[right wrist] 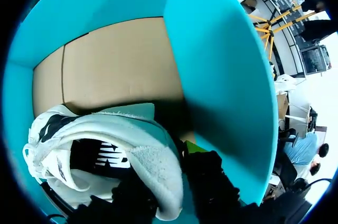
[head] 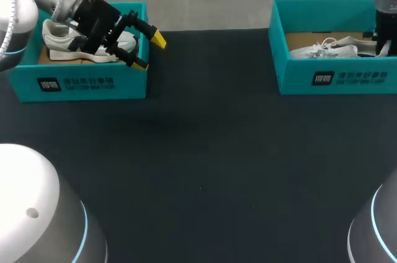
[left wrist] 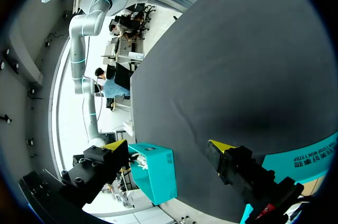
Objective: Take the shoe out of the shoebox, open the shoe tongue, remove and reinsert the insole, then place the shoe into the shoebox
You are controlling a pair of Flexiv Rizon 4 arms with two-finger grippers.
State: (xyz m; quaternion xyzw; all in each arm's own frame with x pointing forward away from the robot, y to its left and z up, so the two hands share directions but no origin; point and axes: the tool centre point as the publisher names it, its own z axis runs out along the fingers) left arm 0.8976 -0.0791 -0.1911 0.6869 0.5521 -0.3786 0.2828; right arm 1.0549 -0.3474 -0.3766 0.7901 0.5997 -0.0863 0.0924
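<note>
- Two fingers of the right gripper (right wrist: 169,182) pinch the heel collar of the white shoe (right wrist: 105,145), which lies inside the right shoebox (right wrist: 222,76), and are starting to let it go.
- The left gripper (head: 149,52) hangs spread and empty over the left shoebox (head: 87,83), seemingly out of the way.

You have the table (head: 205,151) under a dark, matte cover that runs from one side of the head view to the other, its far edge meeting the pale floor behind. On that cover you can see a soft shadow (head: 167,123) towards the left of the middle and, nearer to you, a tiny pale speck (head: 200,187), too small to tell what it is. In the left wrist view the same table (left wrist: 237,65) stretches away ahead, and a faint crease (left wrist: 179,118) runs slantwise across its cover.
</note>
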